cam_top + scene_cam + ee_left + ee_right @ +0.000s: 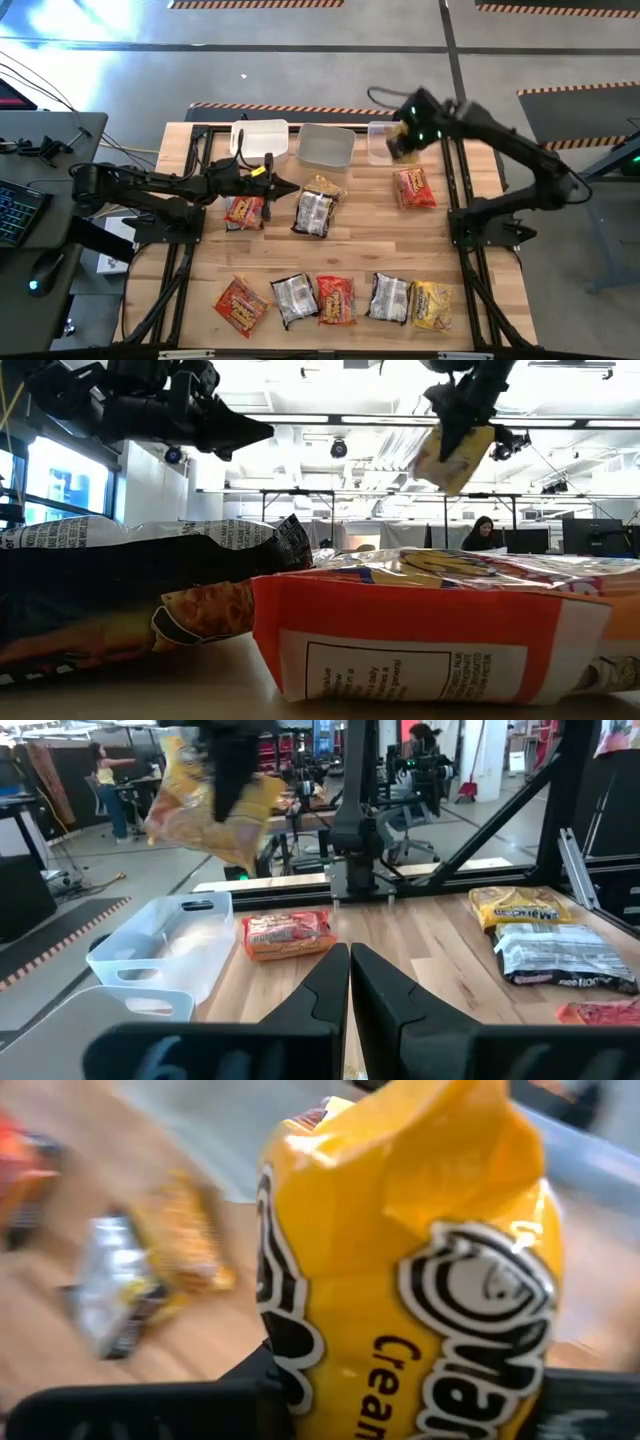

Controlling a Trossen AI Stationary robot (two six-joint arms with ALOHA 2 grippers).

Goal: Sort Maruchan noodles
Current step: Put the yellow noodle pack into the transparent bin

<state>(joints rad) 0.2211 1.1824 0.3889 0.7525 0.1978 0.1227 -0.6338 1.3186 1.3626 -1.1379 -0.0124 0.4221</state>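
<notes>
My right gripper (pixel 405 138) hangs high over the far right of the table, shut on a yellow noodle packet (pixel 455 455) that fills the right wrist view (pixel 420 1260). It is above the rightmost pale bin (pixel 378 143). My left gripper (pixel 290 187) is shut and empty, pointing level over the table's left middle, next to a red packet (pixel 243 210), a silver packet (pixel 313 212) and a yellow-orange packet (pixel 325 187). Another red packet (pixel 413 187) lies flat right of centre. Several packets lie in a row near the front edge (pixel 335 298). My right gripper pinches the yellow packet's upper end (pixel 462 428) between its two fingers (pixel 245 1390), coming from above and slanting down. The packet hangs below the fingers, tilted and lifted well clear of the table and the bins.
Three pale bins stand along the far edge: left (pixel 260 140), middle (pixel 325 146) and right. Black frame rails run along the table's sides (pixel 470 250). Bare wood shows in the table's middle (pixel 370 240). A person sits in the room far behind the table (pixel 483 532).
</notes>
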